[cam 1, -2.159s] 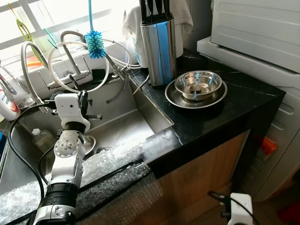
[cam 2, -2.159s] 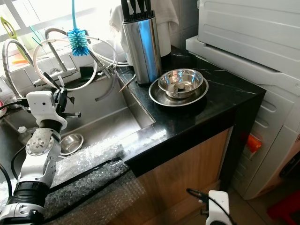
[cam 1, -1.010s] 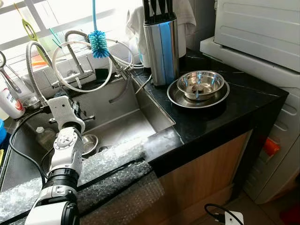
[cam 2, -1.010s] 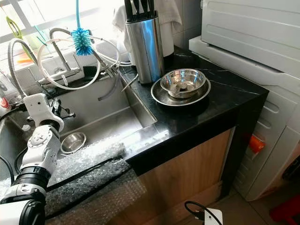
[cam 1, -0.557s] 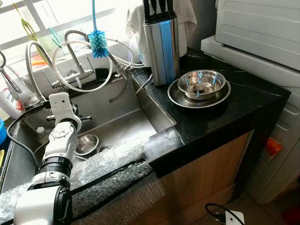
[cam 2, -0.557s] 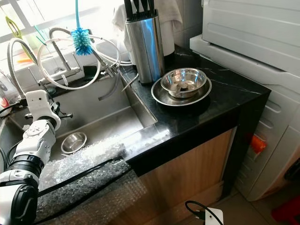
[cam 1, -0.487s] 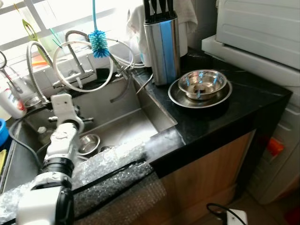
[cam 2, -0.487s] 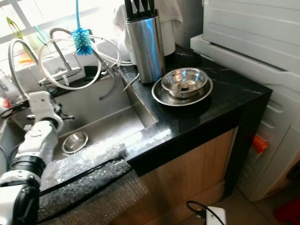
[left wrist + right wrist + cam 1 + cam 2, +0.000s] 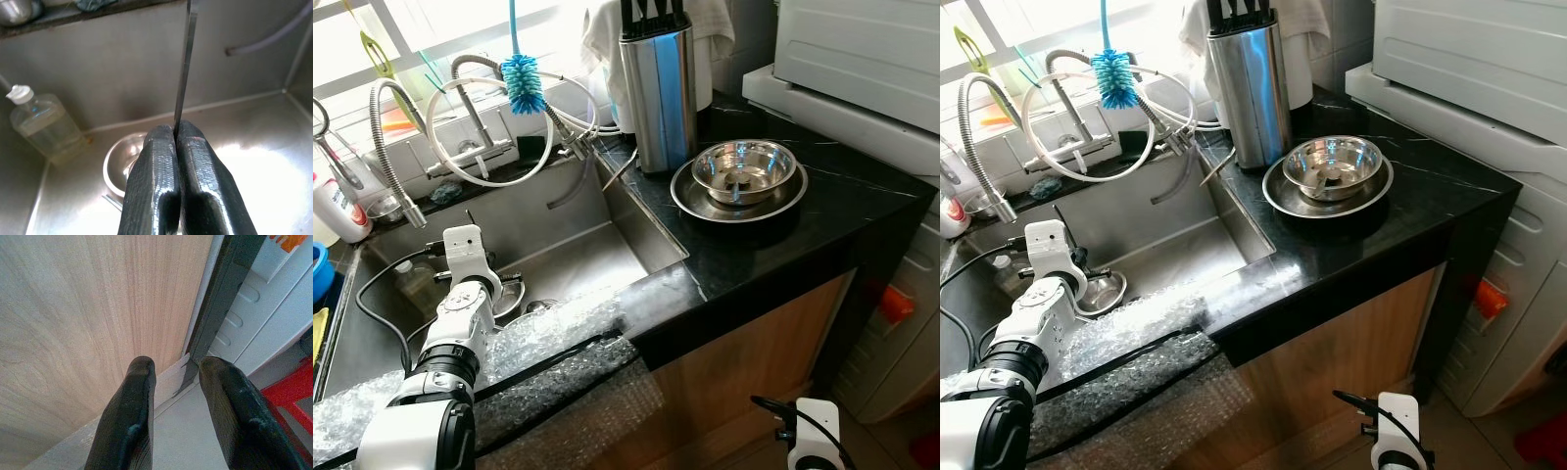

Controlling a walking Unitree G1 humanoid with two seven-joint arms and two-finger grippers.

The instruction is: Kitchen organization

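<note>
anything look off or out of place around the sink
Bubble wrap is draped over the sink's front edge, an odd covering for a counter. A small steel bowl and a clear bottle sit down in the basin. The left gripper pinches a thin flat metal strip.

A black counter (image 9: 822, 230) carries a knife block (image 9: 658, 93) and a nested bowl (image 9: 744, 168). In the sink (image 9: 570, 257), a small bowl (image 9: 120, 164) and bottle (image 9: 41, 126) are seen

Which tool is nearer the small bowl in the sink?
Left. The left tool is down in the sink just over the bowl, pinching a thin metal strip. The right tool hangs by the cabinet front.
</note>
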